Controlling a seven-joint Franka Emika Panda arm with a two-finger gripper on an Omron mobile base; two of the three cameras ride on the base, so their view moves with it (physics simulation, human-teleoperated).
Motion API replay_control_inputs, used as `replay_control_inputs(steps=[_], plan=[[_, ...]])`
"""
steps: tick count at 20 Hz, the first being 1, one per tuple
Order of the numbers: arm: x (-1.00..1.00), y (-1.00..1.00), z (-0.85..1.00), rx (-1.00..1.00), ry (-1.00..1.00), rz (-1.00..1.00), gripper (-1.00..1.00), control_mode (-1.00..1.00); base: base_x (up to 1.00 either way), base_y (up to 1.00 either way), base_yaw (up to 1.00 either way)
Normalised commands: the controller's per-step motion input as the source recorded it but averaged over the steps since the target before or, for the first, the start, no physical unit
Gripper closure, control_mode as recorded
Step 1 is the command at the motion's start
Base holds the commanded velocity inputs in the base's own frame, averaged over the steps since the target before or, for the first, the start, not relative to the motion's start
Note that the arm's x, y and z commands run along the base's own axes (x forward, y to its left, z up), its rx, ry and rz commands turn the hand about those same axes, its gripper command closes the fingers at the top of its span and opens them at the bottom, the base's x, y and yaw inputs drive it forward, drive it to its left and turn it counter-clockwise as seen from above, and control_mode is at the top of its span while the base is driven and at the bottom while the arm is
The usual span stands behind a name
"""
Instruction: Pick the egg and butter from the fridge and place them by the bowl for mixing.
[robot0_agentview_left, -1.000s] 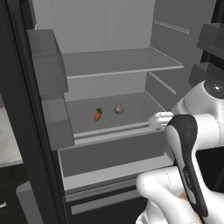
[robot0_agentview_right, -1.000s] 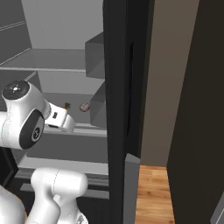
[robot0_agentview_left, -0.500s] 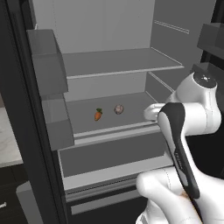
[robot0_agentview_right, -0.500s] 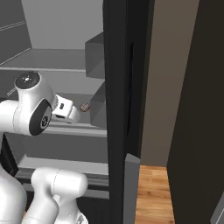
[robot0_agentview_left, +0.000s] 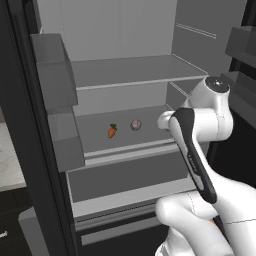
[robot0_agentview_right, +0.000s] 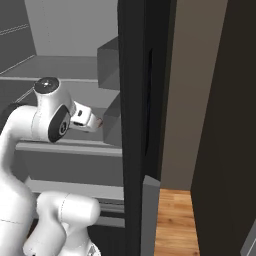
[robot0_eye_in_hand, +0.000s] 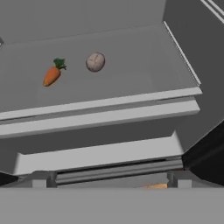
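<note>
The fridge (robot0_agentview_left: 130, 70) stands open, black-framed with a grey inside. The egg (robot0_agentview_left: 135, 124) is a pale mottled ball on the middle shelf, just right of an orange carrot (robot0_agentview_left: 112, 131). In the hand view the egg (robot0_eye_in_hand: 95, 61) sits up and left of centre, well beyond the shelf's front lip. My gripper (robot0_agentview_left: 164, 120) hovers at the shelf's right end, a short way right of the egg and not touching it. Its fingertips (robot0_eye_in_hand: 43, 179) stand wide apart at the bottom of the hand view, open with nothing between them. The butter and the bowl are out of view.
The carrot (robot0_eye_in_hand: 53, 73) lies left of the egg. Door bins (robot0_agentview_left: 55, 75) hang on the left, and more bins (robot0_agentview_left: 242, 47) on the right. The upper shelf sits close above my arm. The dark fridge door edge (robot0_agentview_right: 132, 100) is right beside my hand (robot0_agentview_right: 85, 117). A wooden floor (robot0_agentview_right: 172, 220) shows at the lower right.
My arm has risen and swung its hand left along the middle shelf, closer to the egg. The egg and carrot have not moved.
</note>
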Motion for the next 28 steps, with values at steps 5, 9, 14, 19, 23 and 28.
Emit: replay_control_inputs(steps=[5,9,14,19,23,28], plan=[[0.63,0.06,-0.17,0.00,0.00,0.01,-1.00,-1.00,0.00,0.00,0.00],[0.62,0.18,-0.25,0.00,0.00,0.02,-1.00,-1.00,0.00,0.00,0.00],[0.53,0.23,-0.32,0.00,0.00,0.04,-1.00,-1.00,0.00,0.00,0.00],[0.59,0.24,-0.33,0.00,0.00,0.04,-1.00,-1.00,0.00,0.00,0.00],[0.65,0.19,-0.30,0.00,0.00,0.03,-1.00,-1.00,0.00,0.00,0.00],[0.61,0.12,-0.27,0.00,0.00,0.02,-1.00,-1.00,0.00,0.00,0.00]])
